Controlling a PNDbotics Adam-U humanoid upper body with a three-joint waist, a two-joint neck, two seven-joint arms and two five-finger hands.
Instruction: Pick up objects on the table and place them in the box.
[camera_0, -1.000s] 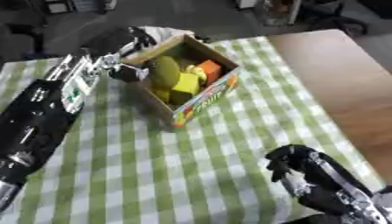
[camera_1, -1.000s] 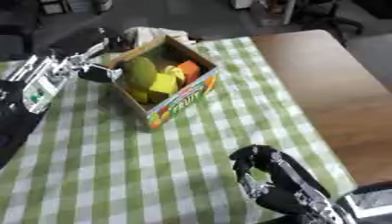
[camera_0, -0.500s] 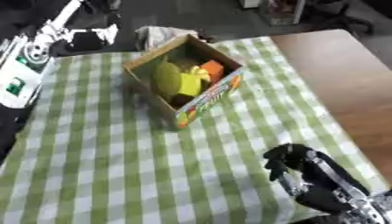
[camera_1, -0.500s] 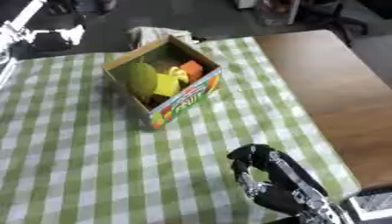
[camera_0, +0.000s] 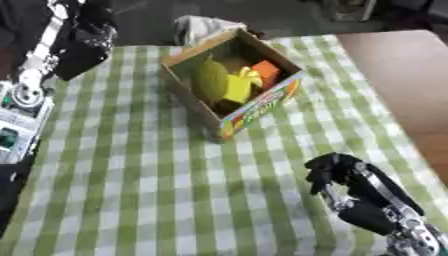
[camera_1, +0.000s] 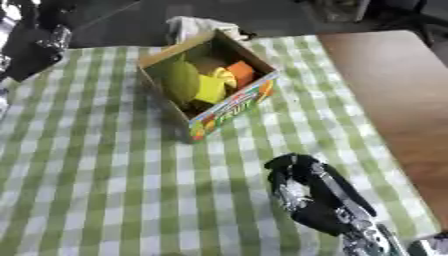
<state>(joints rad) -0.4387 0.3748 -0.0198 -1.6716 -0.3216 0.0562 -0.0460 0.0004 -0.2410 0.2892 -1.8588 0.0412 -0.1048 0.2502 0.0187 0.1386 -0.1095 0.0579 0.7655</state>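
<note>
Box (camera_0: 254, 107) sits on the green-checked bench (camera_0: 131, 190), upper centre, long axis diagonal from lower left to upper right, open top facing up. Cardboard, colourful printed side panel. Inside: a green rounded item (camera_0: 208, 80), a yellow item (camera_0: 238, 86), an orange item (camera_0: 265, 71). Right hand (camera_1: 302, 187) lower right, fingers curled, empty. Left hand (camera_0: 83, 47) upper left; cannot tell its finger state.

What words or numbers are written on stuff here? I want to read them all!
Box: colourful lettering runs along its front side, and it reads "FRUIT".
Left arm: white panels with small green and dark marks, too blurred to read.
Nothing else in view carries any writing that shows.
</note>
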